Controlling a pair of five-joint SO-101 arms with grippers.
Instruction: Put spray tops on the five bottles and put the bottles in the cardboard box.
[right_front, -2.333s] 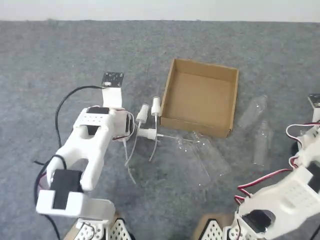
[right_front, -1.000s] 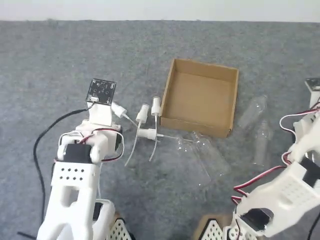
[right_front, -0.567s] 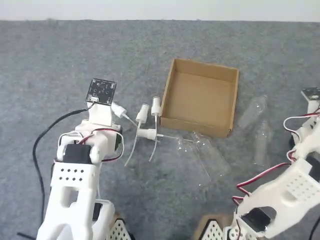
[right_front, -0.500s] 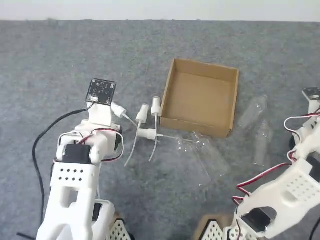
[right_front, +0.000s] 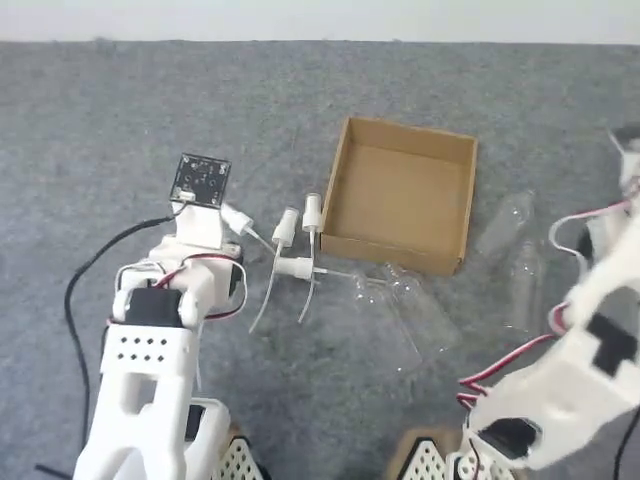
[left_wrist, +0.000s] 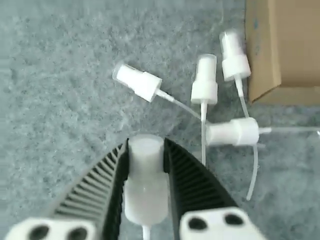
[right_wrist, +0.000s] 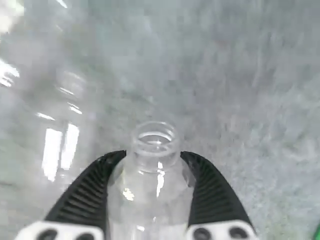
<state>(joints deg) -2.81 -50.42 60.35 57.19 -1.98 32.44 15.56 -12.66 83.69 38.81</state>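
While the left arm (right_front: 165, 300) stands beside the loose parts, the left gripper (left_wrist: 145, 147) is clenched on a white spray top (left_wrist: 145, 192). The cap end points outward and a thin tube trails back toward the wrist. Ahead of it, four loose spray tops (left_wrist: 205, 87) lie on the grey carpet (left_wrist: 60, 75), their tubes crossing. One of them lies just beside a corner of the cardboard box (left_wrist: 285, 45).

High view: the box (right_front: 390, 250) sits open side up near centre. The loose tops (right_front: 292, 267) are grouped betw. it and the left arm. Two bottles (right_front: 522, 275) lie on the carpet to the box's right, apart from it. Two more bottles (right_front: 420, 312) lie close together near the box's front wall. The right arm (right_front: 590, 370) is at the right edge of the view.

Right wrist view: the right gripper (right_wrist: 152, 157) grasps a clear bottle (right_wrist: 152, 142) at its shoulders, w/ one jaw on each side. The open neck points away from the wrist. A pale glint to one side (right_wrist: 55, 135) is prob. another bottle, but it is too blurred to confirm.
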